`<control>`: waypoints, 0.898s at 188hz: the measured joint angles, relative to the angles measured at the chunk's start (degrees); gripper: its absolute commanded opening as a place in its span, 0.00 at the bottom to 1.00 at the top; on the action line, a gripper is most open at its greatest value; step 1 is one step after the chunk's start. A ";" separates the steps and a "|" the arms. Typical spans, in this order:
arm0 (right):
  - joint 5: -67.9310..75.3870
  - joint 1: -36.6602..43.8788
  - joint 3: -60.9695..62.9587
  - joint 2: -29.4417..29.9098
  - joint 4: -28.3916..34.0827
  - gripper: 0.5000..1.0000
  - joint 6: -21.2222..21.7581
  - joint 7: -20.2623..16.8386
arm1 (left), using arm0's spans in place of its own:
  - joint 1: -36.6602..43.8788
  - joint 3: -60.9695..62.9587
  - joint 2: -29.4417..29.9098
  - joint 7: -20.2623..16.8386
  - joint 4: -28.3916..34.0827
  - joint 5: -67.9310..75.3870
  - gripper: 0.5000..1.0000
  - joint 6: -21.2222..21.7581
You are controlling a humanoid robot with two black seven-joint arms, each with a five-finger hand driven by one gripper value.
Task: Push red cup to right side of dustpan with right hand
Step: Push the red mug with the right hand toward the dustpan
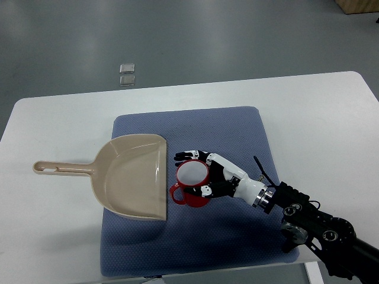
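Pushing step under way: right hand (pixel 208 176) cups the red cup (pixel 191 182), fingers (pixel 188 155) curled loosely around its rim. Cup sits just beside the dustpan (pixel 133 176) mouth; next, probably nudge it clear rightward.

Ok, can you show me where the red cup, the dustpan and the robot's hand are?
red cup (pixel 190 175): top view, on the white inside of the cup.
dustpan (pixel 131 177): top view, on the flat beige scoop.
right hand (pixel 214 177): top view, on the middle of the hand beside the cup.
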 measured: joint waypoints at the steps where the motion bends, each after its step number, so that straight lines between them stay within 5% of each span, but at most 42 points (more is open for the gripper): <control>1: 0.00 0.01 0.00 0.01 0.00 0.69 -0.01 0.00 | 0.00 0.00 0.00 0.00 0.00 0.00 1.00 0.00; 169: -0.27 -0.11 -1.85 1.91 0.00 0.69 -1.05 0.00 | 0.00 0.00 0.00 0.00 0.00 0.00 1.00 -0.01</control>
